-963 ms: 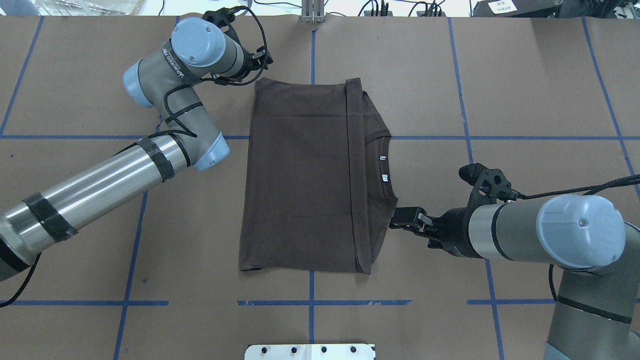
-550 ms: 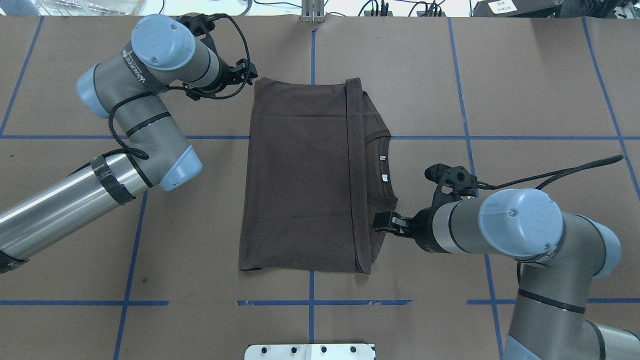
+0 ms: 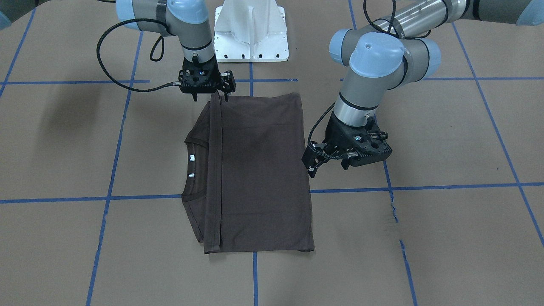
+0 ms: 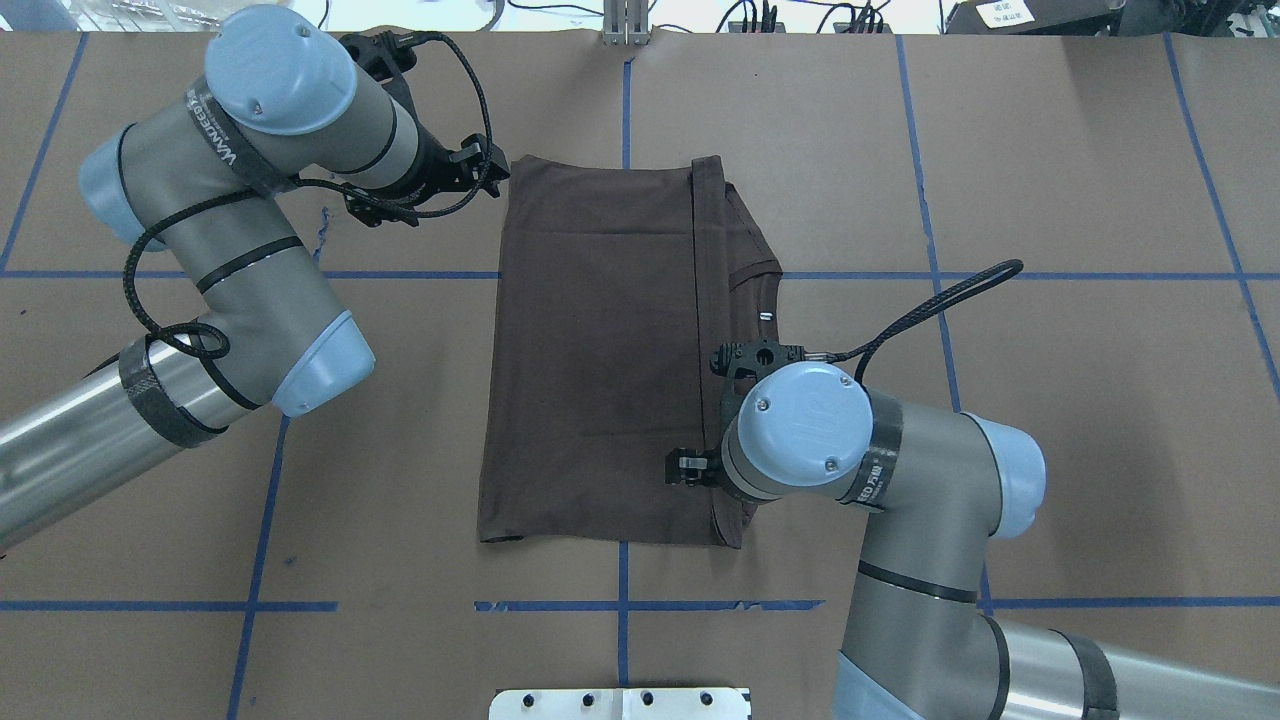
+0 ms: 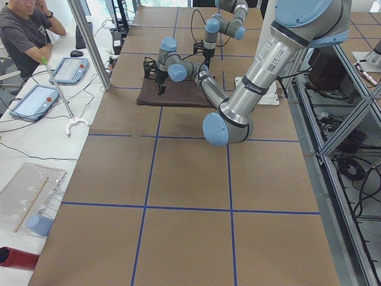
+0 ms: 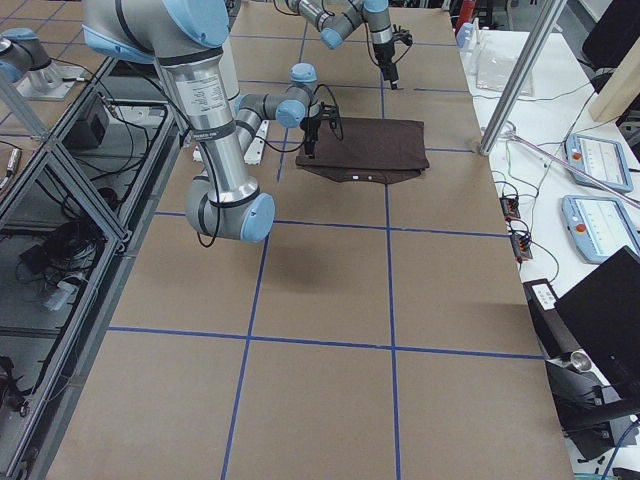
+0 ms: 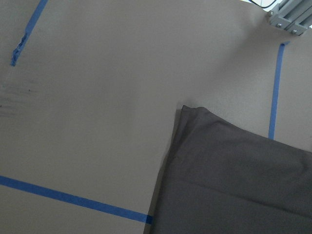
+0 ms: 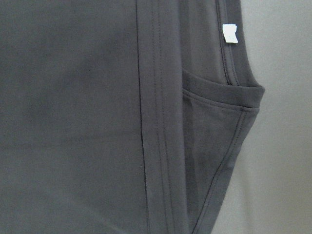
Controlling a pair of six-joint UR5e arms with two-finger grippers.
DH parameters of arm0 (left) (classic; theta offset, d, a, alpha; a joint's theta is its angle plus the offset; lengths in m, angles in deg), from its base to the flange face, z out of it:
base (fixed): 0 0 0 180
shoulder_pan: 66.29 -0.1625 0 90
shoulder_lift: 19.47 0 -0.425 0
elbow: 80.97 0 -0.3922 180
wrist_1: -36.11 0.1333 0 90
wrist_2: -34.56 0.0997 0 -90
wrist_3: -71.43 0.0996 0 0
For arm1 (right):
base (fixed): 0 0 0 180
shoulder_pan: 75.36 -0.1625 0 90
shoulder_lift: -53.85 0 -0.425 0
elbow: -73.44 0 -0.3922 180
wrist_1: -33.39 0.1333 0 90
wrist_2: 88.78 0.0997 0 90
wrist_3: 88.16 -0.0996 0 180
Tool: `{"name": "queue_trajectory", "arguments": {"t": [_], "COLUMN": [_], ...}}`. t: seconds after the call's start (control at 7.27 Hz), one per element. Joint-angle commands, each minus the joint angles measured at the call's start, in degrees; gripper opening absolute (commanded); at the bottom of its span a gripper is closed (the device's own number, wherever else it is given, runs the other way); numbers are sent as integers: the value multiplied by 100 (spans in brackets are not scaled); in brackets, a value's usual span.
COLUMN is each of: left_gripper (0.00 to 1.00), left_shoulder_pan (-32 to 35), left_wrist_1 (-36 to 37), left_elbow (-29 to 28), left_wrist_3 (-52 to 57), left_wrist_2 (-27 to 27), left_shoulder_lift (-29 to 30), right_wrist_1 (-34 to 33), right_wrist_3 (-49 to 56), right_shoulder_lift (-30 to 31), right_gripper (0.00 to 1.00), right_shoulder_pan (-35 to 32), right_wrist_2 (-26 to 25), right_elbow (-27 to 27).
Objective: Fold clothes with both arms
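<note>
The dark brown T-shirt [image 4: 600, 350] lies folded flat in a rectangle at the table's middle, its collar [image 4: 765, 290] and a white tag [image 4: 763, 316] poking out on the right. It also shows in the front view [image 3: 259, 170]. My left gripper [image 4: 490, 172] hovers open just off the shirt's far left corner; it also shows in the front view [image 3: 309, 165]. My right gripper [image 3: 211, 97] is open and points down over the shirt's near edge, at the folded hem strip. In the overhead view my wrist mostly hides it. Both wrist views show cloth [image 8: 73, 122] and no fingers.
The white pedestal base [image 3: 250, 29] stands at the table's near edge behind the shirt. Blue tape lines [image 4: 400, 274] grid the brown table. An operator [image 5: 24, 36], tablets and a metal post [image 5: 89, 42] stand beyond the far edge.
My right arm has swung left from beside the shirt's right edge to above its near right part. My left arm has drawn back left, its gripper staying by the far left corner.
</note>
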Motion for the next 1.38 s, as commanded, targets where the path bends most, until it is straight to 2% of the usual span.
{"name": "queue_trajectory", "arguments": {"t": [0.0,0.14,0.69,1.24], "left_gripper": [100,100,100,100], "left_shoulder_pan": [-6,-6,-6,-14], "left_wrist_1": [-27,-27,-36,-45], "left_elbow": [48,48,48,48], "left_wrist_3": [4,4,-5,-5], "left_wrist_2": [-18,-26,-27,-27], "left_shoulder_lift": [-59,-68,-68,-59], "right_wrist_1": [-619,-1033,-1108,-1502], "right_wrist_3": [283,685,776,1066], "right_shoulder_lift": [-527,-670,-592,-548], "right_gripper": [100,100,100,100], "right_shoulder_pan": [44,61,193,27], "right_wrist_2": [41,41,-3,40], "right_elbow": [536,607,810,653]}}
